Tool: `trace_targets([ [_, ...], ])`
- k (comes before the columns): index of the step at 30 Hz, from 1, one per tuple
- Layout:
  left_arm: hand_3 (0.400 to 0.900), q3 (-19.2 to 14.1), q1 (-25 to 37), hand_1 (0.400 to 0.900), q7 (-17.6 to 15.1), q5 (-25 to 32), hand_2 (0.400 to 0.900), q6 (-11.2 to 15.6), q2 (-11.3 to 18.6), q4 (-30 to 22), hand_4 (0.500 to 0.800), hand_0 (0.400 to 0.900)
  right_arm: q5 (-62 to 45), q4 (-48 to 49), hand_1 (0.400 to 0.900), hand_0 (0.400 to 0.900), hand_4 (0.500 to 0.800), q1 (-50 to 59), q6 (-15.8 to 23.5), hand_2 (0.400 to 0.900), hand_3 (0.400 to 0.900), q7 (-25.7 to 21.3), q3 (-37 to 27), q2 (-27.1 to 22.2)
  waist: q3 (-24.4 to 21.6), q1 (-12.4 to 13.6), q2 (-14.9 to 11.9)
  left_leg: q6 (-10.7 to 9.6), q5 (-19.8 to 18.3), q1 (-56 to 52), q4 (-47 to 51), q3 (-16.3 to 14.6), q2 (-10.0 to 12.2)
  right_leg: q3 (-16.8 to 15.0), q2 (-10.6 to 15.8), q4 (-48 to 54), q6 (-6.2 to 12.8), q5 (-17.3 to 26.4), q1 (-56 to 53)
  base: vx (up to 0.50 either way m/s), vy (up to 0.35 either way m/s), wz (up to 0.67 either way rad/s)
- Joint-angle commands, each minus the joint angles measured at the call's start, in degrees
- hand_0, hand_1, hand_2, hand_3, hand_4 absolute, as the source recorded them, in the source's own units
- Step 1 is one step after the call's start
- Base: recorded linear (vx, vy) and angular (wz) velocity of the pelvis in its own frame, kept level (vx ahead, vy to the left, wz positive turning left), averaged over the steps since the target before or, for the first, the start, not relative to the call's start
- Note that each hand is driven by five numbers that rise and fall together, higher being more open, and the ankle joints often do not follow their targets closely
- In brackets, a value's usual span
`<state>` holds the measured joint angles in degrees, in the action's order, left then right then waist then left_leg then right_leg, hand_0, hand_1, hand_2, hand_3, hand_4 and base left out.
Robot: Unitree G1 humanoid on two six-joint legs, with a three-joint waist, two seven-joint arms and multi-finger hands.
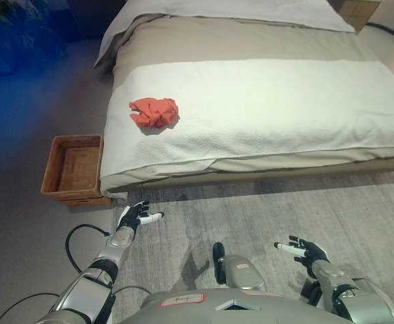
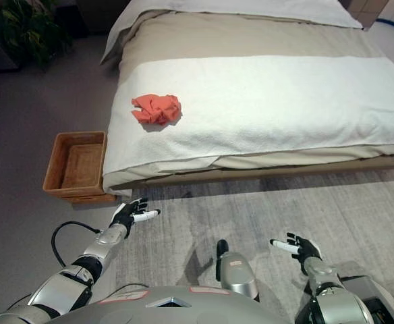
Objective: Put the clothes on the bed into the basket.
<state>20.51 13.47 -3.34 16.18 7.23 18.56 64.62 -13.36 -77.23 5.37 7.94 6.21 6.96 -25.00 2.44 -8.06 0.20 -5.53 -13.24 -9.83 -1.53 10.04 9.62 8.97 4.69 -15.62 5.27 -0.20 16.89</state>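
A crumpled orange-red cloth [image 1: 154, 111] lies on the white cover of the bed [image 1: 278, 101], near its left front corner. A brown woven basket [image 1: 72, 167] stands on the floor against the bed's left front corner, with nothing in it. My left hand [image 1: 135, 216] hovers over the floor just below that corner, to the right of the basket, fingers relaxed and holding nothing. My right hand [image 1: 303, 252] is low at the right over the rug, open too. Both hands are well short of the cloth.
A grey rug [image 1: 264, 216] covers the floor in front of the bed. A potted plant [image 2: 28, 30] stands at the far left. A wooden bedside unit [image 1: 357, 12] shows at the top right behind the bed.
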Motion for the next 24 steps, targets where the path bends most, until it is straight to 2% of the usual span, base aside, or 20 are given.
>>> trace_targets([
  [1, 0.900, -2.8, 5.7, 0.900, -2.1, 2.4, 0.900, 3.7, 4.0, -4.3, 0.800, 0.900, -1.3, -1.6, 0.900, 0.900, 0.800, 2.2, 1.7, 0.900, 0.900, -2.0, 0.8, -2.6, 1.6, 0.1, -2.2, -1.1, 10.9, -6.7, -5.0, -0.3, 0.4, -3.9, 1.5, 4.6, 3.35, 11.8, 6.7, 0.21, -0.201, -0.05],
  [4, 0.900, -2.7, 6.6, 0.900, -1.9, 2.5, 0.900, 3.6, 4.3, -3.9, 0.800, 0.900, -1.8, -1.9, 0.900, 0.900, 0.800, 1.8, 1.9, 0.900, 0.900, -2.2, 0.6, -3.3, 1.6, 0.3, -2.4, -1.5, 20.4, -1.5, -15.2, -1.6, 1.5, -4.0, -1.2, 6.3, 0.37, 9.3, 2.7, 0.22, -0.215, -0.05],
  [5, 0.900, -2.7, 6.6, 0.900, -1.9, 2.5, 0.900, 3.6, 4.3, -3.9, 0.800, 0.900, -1.8, -1.9, 0.900, 0.900, 0.800, 1.8, 1.9, 0.900, 0.900, -2.2, 0.6, -3.3, 1.6, 0.3, -2.4, -1.5, 20.4, -1.5, -15.2, -1.6, 1.5, -3.9, -1.2, 6.3, 0.37, 9.3, 2.7, 0.26, -0.365, 0.01],
  [6, 0.900, -2.6, 7.5, 0.900, -1.5, 3.5, 0.900, 3.4, 4.4, -3.7, 0.800, 0.900, -2.1, -1.8, 0.900, 0.900, 0.800, 1.2, 1.9, 0.900, 0.900, -2.3, 0.6, -3.5, 2.4, 1.1, -4.5, -0.7, 26.0, 5.3, -26.0, -3.0, 0.8, -4.6, -2.1, 8.3, -2.13, 7.8, -1.7, 0.20, -0.388, -0.01],
  [7, 0.900, -2.2, 8.3, 0.900, -1.5, 3.6, 0.900, 3.4, 4.3, -3.4, 0.800, 0.900, -2.2, -1.7, 0.900, 0.900, 0.800, 1.3, 1.9, 0.900, 0.900, -2.5, 0.7, -3.8, 3.7, 1.7, -5.4, -0.3, 25.9, 8.7, -32.3, -3.1, -0.8, -4.9, -2.1, 8.7, -3.04, 7.5, -3.4, 0.20, -0.388, 0.00],
  [8, 0.900, -2.2, 8.3, 0.900, -1.5, 3.6, 0.900, 3.4, 4.3, -3.4, 0.800, 0.900, -2.2, -1.7, 0.900, 0.900, 0.800, 1.3, 1.9, 0.900, 0.900, -2.5, 0.7, -3.8, 3.6, 1.7, -5.4, -0.3, 25.8, 8.8, -32.4, -3.1, -0.7, -4.8, -2.2, 8.7, -3.05, 7.5, -3.4, 0.17, -0.285, -0.14],
  [9, 0.900, -1.4, 9.6, 0.900, -1.5, 4.1, 0.900, 3.3, 3.9, -2.7, 0.800, 0.900, -2.3, -2.0, 0.900, 0.900, 0.800, 2.0, 1.6, 0.900, 0.900, -2.8, 0.9, -4.0, 5.0, 2.7, -6.4, 0.8, 24.5, 13.2, -36.9, -5.8, -2.5, -5.2, -2.5, 9.3, -4.01, 6.8, -5.9, 0.20, -0.222, -0.18],
  [10, 0.900, -1.1, 10.1, 0.900, -1.5, 4.0, 0.900, 3.4, 3.8, -2.4, 0.800, 0.900, -2.4, -2.1, 0.900, 0.900, 0.800, 2.1, 1.5, 0.900, 0.900, -2.9, 1.0, -4.0, 5.4, 3.1, -6.9, 1.1, 24.0, 16.6, -37.2, -7.2, -2.6, -5.6, -2.4, 9.8, -4.19, 6.6, -7.1, 0.20, -0.221, -0.19],
  [11, 0.900, -1.1, 10.1, 0.900, -1.5, 4.0, 0.900, 3.4, 3.8, -2.4, 0.800, 0.900, -2.4, -2.1, 0.900, 0.900, 0.800, 2.1, 1.5, 0.900, 0.900, -2.9, 1.0, -4.0, 5.5, 3.1, -6.8, 1.1, 23.9, 16.6, -37.3, -7.2, -2.5, -5.6, -2.5, 9.8, -4.20, 6.6, -7.1, 0.22, -0.108, -0.42],
  [12, 0.900, -0.4, 10.6, 0.900, -1.5, 4.1, 0.900, 3.5, 3.5, -2.1, 0.800, 0.900, -2.4, -2.2, 0.900, 0.900, 0.800, 2.3, 1.4, 0.900, 0.900, -3.3, 1.2, -3.9, 6.4, 5.0, -7.6, 1.9, 21.1, 24.0, -35.2, -8.1, -4.3, -7.1, -2.5, 10.8, -4.01, 6.2, -9.8, 0.25, -0.056, -0.50],
  [13, 0.900, -0.4, 10.3, 0.900, -1.3, 4.1, 0.900, 3.5, 3.6, -2.2, 0.800, 0.900, -2.3, -2.2, 0.900, 0.900, 0.800, 2.3, 1.4, 0.900, 0.900, -3.3, 1.2, -3.8, 6.5, 5.5, -7.6, 1.7, 21.2, 25.4, -32.7, -8.1, -4.4, -7.7, -2.9, 11.4, -3.78, 6.0, -10.9, 0.36, -0.049, -0.69],
  [15, 0.900, -0.5, 9.7, 0.900, -1.3, 4.1, 0.900, 3.7, 3.7, -1.7, 0.800, 0.900, -1.9, -2.4, 0.900, 0.900, 0.800, 2.1, 1.5, 0.900, 0.900, -3.5, 1.2, -3.5, 6.5, 6.6, -6.9, 0.4, 23.5, 27.2, -22.3, -9.3, -1.8, -8.5, -3.7, 12.1, -3.09, 5.2, -13.4, 0.33, 0.052, -0.67],
  [17, 0.900, -1.2, 9.1, 0.900, -1.4, 4.1, 0.900, 3.7, 3.8, -1.6, 0.800, 0.900, -0.6, -2.4, 0.900, 0.900, 0.800, 2.0, 1.6, 0.900, 0.900, -3.6, 1.7, -3.4, 6.5, 8.2, -5.8, -0.4, 26.5, 27.3, -10.6, -10.0, -0.4, -9.2, -4.4, 12.9, -2.12, 4.4, -15.8, 0.34, 0.094, -0.92],
  [19, 0.900, -2.6, 7.3, 0.900, -1.2, 4.1, 0.900, 3.7, 4.1, -1.6, 0.800, 0.900, 0.9, -2.3, 0.900, 0.900, 0.800, 1.7, 1.7, 0.900, 0.900, -3.5, 2.1, -3.5, 6.0, 9.7, -4.6, -1.3, 29.7, 27.7, -1.6, -12.3, 1.6, -10.0, -5.0, 13.7, -1.34, 3.2, -18.5, 0.32, 0.076, -0.95],
  [21, 0.900, -3.1, 6.1, 0.900, -0.8, 3.6, 0.900, 3.6, 4.4, -2.1, 0.800, 0.900, 1.4, -2.2, 0.900, 0.900, 0.800, 0.9, 1.8, 0.900, 0.900, -3.3, 2.1, -3.6, 6.0, 10.7, -4.2, -1.7, 30.9, 26.3, 3.7, -13.2, 1.4, -11.4, -5.5, 13.6, -1.58, 1.5, -20.8, 0.29, 0.049, -0.55],
  [24, 0.900, -3.4, 5.6, 0.900, -0.5, 3.0, 0.900, 3.7, 4.7, -2.5, 0.800, 0.900, 1.5, -2.2, 0.900, 0.900, 0.800, 0.0, 2.0, 0.900, 0.900, -3.1, 1.8, -3.9, 5.7, 10.8, -2.9, -2.0, 31.2, 26.3, 4.9, -14.1, 0.5, -12.3, -6.6, 12.8, -2.19, -0.7, -23.1, 0.23, 0.058, -0.23],
])
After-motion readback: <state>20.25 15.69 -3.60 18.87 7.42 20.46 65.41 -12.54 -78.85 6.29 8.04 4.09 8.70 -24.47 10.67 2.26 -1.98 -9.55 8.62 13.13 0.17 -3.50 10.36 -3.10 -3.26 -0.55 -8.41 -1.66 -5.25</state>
